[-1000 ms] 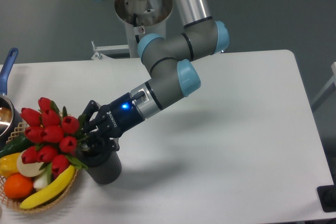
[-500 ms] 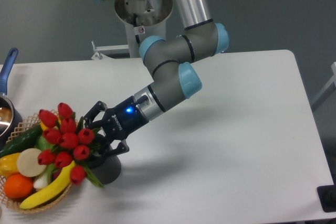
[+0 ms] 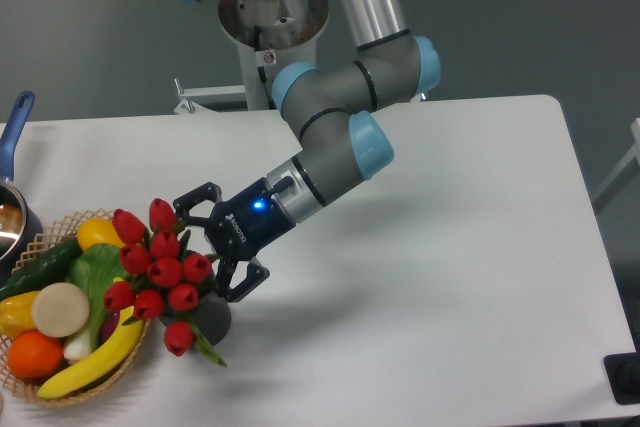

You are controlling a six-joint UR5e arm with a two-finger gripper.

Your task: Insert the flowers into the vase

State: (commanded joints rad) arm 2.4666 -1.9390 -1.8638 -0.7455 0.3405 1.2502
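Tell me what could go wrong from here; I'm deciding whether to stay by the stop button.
1. The flowers lean out left of the vase, with the bunch wider than it, so their weight might tip it or let them slide out.
2. The gripper, fingers spread, sits right beside the bunch; pulling away could snag a stem or leaf.
3. The wicker basket is close, so a tipping vase could knock it.

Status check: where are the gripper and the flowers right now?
Gripper open, astride the stems. Flowers tilted over the vase, buds leaning toward the wicker basket. Stem ends hidden; seating unconfirmed. The basket is near the vase.
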